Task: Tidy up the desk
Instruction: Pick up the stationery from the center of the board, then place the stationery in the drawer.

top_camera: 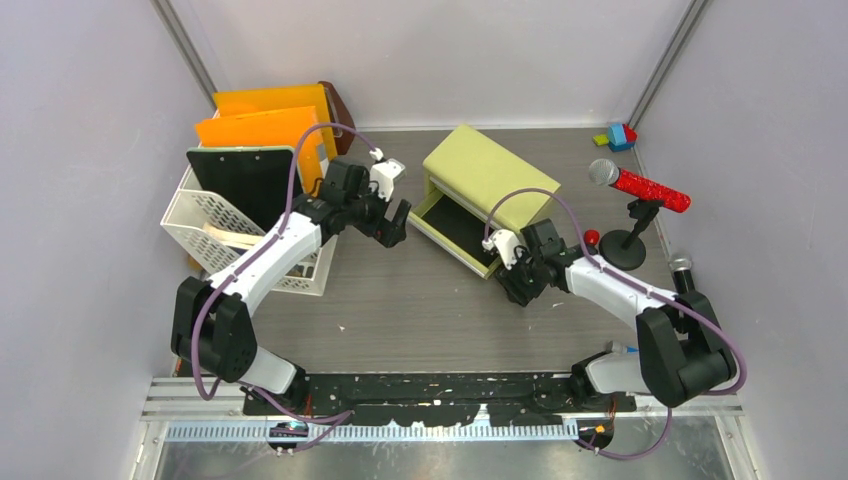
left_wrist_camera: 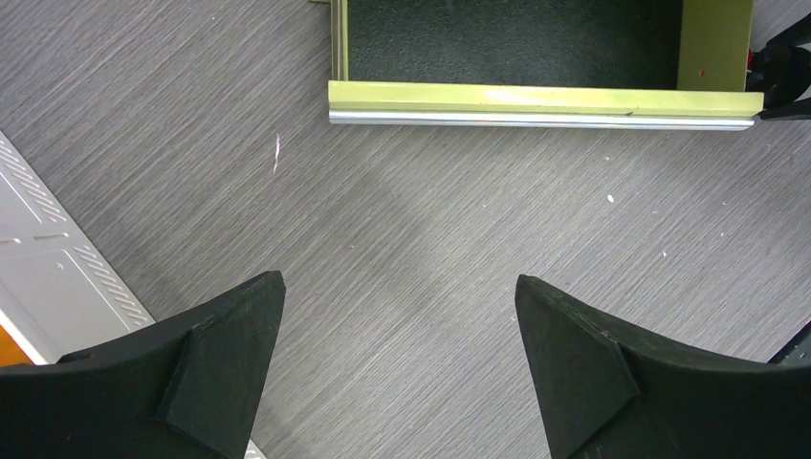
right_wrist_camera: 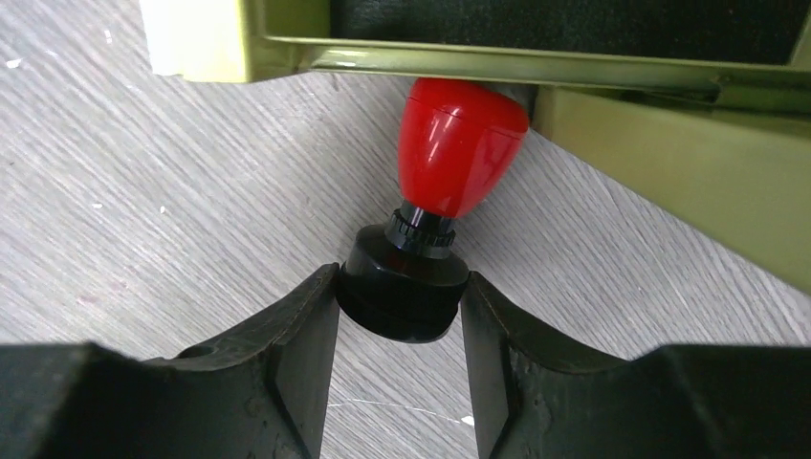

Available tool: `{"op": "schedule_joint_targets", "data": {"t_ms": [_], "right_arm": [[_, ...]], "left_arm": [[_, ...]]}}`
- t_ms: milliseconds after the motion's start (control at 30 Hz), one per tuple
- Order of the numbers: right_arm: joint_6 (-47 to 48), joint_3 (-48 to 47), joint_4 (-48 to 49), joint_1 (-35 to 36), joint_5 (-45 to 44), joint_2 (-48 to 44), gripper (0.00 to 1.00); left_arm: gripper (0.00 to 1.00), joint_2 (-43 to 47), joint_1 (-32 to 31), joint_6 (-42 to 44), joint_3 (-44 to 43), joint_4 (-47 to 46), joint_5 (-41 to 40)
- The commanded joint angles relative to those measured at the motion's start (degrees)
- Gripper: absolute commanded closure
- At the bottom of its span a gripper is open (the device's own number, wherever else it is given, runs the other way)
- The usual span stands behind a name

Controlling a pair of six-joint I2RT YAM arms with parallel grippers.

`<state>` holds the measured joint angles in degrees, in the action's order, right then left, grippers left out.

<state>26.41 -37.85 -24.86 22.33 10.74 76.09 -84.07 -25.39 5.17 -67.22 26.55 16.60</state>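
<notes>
Red-topped black object (right_wrist_camera: 461, 158) sat clenched in our right pincer (right_wrist_camera: 400, 292); lifting it into the open drawer (left_wrist_camera: 545, 96), we judged, came next; left pincer (left_wrist_camera: 402, 354) gaped.

Plain pale lilac-grey walls (top_camera: 470, 50) enclose the scene on three sides — two grey metal posts (top_camera: 185, 45) run up the back corners; light even, shadows soft.

The right pincer (right_wrist_camera: 400, 311) hugs the round black bottom of a red-topped thing (right_wrist_camera: 457, 153), one finger on each side. At twelve o'clock its red tip seems to touch the green box (right_wrist_camera: 669, 163). The grey bench (right_wrist_camera: 143, 210) lies underneath.
</notes>
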Motion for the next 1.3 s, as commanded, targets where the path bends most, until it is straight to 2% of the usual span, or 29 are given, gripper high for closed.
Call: {"op": "schedule_joint_targets", "data": {"t_ms": [0,33,100,267,367,567,733,833,967,1067,1133,1267], "right_arm": [[3.7,-1.5,0.4,0.3,2.9,-2.8,0.65],[4.9,-2.4,-1.0,0.3,2.8,-3.9,0.70],[7.3,-4.4,-6.2,0.3,2.5,-6.0,0.72],[12.5,-11.2,-24.1,0.4,4.8,-10.2,0.74],[12.3,-16.9,-30.3,2.0,6.3,-11.8,0.74],[5.7,-24.5,-25.5,7.4,4.3,-9.7,0.74],[1.4,-29.8,-20.7,10.2,1.7,-1.6,0.71],[-0.4,-31.6,-15.6,11.3,-3.7,2.4,0.70],[-2.1,-35.0,-13.7,11.9,-8.2,8.9,0.68],[-2.1,-36.6,-13.8,12.2,-10.4,12.7,0.58],[-2.1,-36.8,-13.6,12.3,-12.3,13.9,0.46],[-2.9,-37.1,-13.9,12.3,-13.7,13.8,0.36]], "left_arm": [[0.06,3.0,-0.1,1.4,0.6,-1.5,-0.5],[0.06,3.2,-0.1,1.6,0.7,-1.5,-0.5],[0.06,3.7,0.0,2.0,1.0,-1.6,-0.4],[0.06,5.7,0.0,3.6,1.1,-1.5,-0.9],[0.04,7.0,0.0,4.3,0.5,-0.6,-1.3],[0.01,9.0,0.0,4.4,-1.2,1.4,-5.0],[0.00,10.3,0.0,5.4,-1.4,3.9,-5.9],[0.00,12.1,0.0,5.5,-0.1,3.3,-5.9],[0.00,14.1,0.0,5.6,1.3,2.6,-5.6],[0.00,15.1,0.0,5.6,2.1,2.2,-5.2],[0.00,15.7,0.0,5.6,2.5,1.9,-4.9],[0.00,16.0,0.0,5.5,2.3,1.8,-4.5]]}}
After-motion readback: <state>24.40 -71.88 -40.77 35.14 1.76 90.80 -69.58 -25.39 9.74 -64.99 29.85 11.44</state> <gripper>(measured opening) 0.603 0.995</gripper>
